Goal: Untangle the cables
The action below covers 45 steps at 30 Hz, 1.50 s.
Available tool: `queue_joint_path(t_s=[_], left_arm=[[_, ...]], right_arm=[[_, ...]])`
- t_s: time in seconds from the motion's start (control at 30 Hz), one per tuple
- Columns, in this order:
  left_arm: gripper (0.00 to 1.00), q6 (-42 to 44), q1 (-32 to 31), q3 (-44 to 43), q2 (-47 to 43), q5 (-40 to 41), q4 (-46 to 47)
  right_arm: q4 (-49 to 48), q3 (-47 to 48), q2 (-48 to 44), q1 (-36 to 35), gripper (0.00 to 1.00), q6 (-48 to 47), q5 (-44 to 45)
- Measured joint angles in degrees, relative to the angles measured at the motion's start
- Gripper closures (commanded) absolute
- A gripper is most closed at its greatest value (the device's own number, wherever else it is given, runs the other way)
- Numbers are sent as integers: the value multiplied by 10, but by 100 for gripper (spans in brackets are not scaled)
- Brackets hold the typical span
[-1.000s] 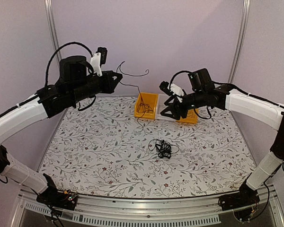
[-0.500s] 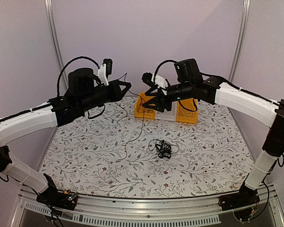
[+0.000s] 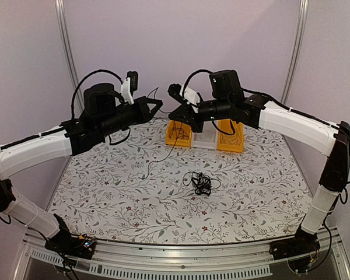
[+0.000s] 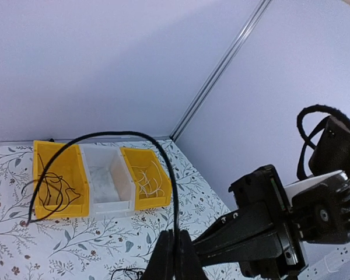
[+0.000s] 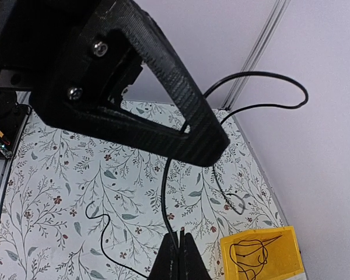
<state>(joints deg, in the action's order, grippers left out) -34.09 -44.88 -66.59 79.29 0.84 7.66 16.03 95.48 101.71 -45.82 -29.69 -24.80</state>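
One thin black cable [image 4: 175,206] runs between my two grippers, high above the back of the table. My left gripper [image 3: 158,104] is shut on it, and the strand arcs up and over from its fingertips [image 4: 175,256]. My right gripper [image 3: 175,114] is shut on the same cable [image 5: 164,193] a short way below, tip to tip with the left one. The rest of the strand hangs down and trails over the tablecloth [image 5: 99,233]. A knotted clump of cables [image 3: 202,184] lies in the middle of the table, apart from both grippers.
Three small bins stand at the back. The left yellow bin [image 3: 179,133] holds a black cable, the white bin [image 3: 204,137] is in the middle, and the right yellow bin [image 3: 230,139] holds pale strands. The left gripper's finger [image 5: 163,111] fills the top of the right wrist view.
The right gripper has swung left and up from over the bins to the left gripper and shut on the strand. The left arm moved right at first, then held still.
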Motion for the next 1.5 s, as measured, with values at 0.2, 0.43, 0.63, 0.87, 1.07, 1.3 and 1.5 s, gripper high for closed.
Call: queue_joint_path(t_s=[0.2, 0.43, 0.63, 0.87, 1.07, 1.3, 1.5], left_arm=[[51, -5, 9, 0, 6, -2, -12], [47, 0, 11, 68, -40, 16, -28], [48, -1, 11, 161, -111, 50, -64], [48, -11, 12, 191, -158, 91, -103], [48, -20, 12, 195, -164, 103, -112], [48, -32, 12, 205, -169, 105, -122], [48, -37, 12, 206, -170, 106, -127]], right_arm=[[-7, 22, 0, 10, 100, 14, 20], [-12, 58, 0, 68, 100, 13, 36], [-11, 70, 13, 131, 100, 4, 50], [-11, 108, 70, 200, 100, 1, 61], [-14, 133, 123, 225, 100, -4, 70], [-16, 147, 155, 226, 100, -3, 76], [-24, 160, 165, 232, 100, 2, 83]])
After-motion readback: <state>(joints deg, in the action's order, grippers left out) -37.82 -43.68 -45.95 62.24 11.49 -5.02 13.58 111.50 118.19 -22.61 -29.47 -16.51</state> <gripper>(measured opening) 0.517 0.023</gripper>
